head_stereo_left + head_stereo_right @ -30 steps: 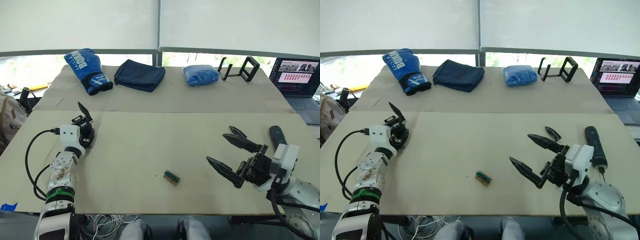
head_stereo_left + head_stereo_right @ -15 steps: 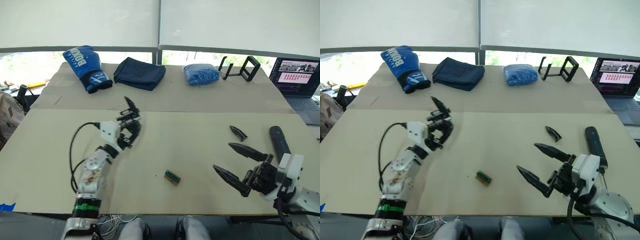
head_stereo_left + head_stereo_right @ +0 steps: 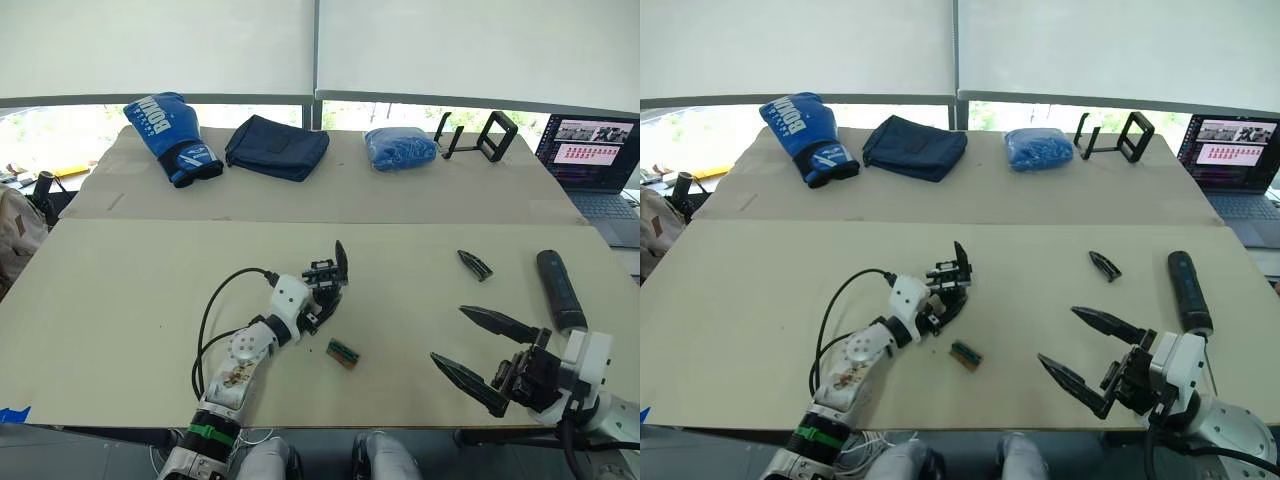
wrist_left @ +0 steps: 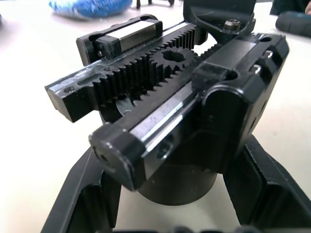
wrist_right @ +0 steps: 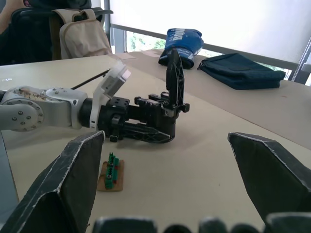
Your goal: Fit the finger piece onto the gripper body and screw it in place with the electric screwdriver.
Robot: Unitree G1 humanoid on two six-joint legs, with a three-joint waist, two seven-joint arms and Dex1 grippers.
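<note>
Left gripper near the middle of the desk, closed around the gripper body, with its one pointed black finger standing up. Up close in the left wrist view: black toothed bars and a round gear on top of the gripper body. Small green-and-brown block lying just beside the left gripper. Right gripper low over the desk's right side, wide open and holding nothing. Finger piece lying loose farther back on the right. Electric screwdriver lying flat near the right edge.
</note>
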